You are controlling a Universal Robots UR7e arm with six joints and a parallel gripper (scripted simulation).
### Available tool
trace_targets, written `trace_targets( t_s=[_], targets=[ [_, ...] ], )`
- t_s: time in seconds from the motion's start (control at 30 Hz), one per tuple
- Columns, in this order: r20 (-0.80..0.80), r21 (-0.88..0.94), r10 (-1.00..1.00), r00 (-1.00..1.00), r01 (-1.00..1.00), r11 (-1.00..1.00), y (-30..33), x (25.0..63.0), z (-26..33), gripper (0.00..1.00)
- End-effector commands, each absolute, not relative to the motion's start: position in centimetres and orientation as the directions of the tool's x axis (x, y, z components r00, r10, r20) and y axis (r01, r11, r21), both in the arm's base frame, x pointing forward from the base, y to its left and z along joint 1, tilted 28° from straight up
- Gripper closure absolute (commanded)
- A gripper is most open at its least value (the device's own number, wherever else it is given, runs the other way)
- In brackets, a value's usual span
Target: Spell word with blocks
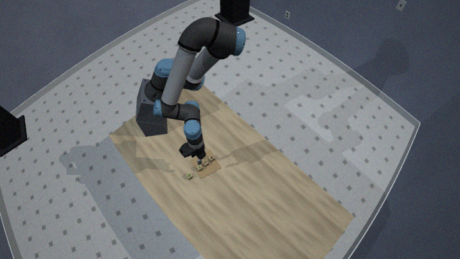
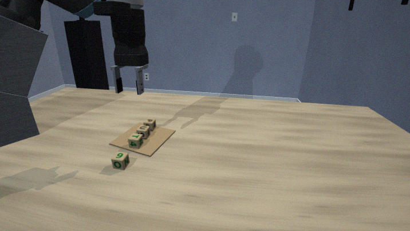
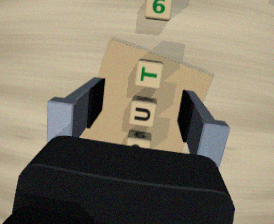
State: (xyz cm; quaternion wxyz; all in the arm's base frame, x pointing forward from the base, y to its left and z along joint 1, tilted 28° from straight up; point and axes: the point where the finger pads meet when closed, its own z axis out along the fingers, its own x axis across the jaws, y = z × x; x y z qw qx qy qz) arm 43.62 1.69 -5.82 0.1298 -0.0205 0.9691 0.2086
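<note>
Three wooden blocks lie in a row on the tan mat (image 2: 144, 140). The T block (image 2: 135, 141) is at the near end in the exterior view, the U block (image 2: 142, 131) in the middle, and a third block (image 2: 149, 123) at the far end; I cannot read its top letter. In the wrist view the T block (image 3: 148, 74) and U block (image 3: 144, 113) show, and the third block (image 3: 138, 139) is mostly hidden by the gripper body. The fourth block (image 2: 119, 160), top face "6", lies off the mat on the table, and also shows in the wrist view (image 3: 157, 7). My gripper (image 2: 129, 82) is open and empty, high above the row.
The robot's grey base (image 1: 150, 113) stands at the table's end behind the mat. A dark pillar (image 2: 86, 54) stands by the far wall. The wooden table top stretches wide to the right of the mat.
</note>
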Motion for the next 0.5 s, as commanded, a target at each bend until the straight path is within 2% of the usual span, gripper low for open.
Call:
trace_targets(
  t_s=[0.0,0.47],
  targets=[
    [-0.256,0.402,0.014,-0.967,-0.093,0.911,0.96,43.03,-4.29,0.00],
    [-0.257,0.402,0.014,-0.966,-0.094,0.911,0.70,42.93,-3.74,0.00]
  ],
)
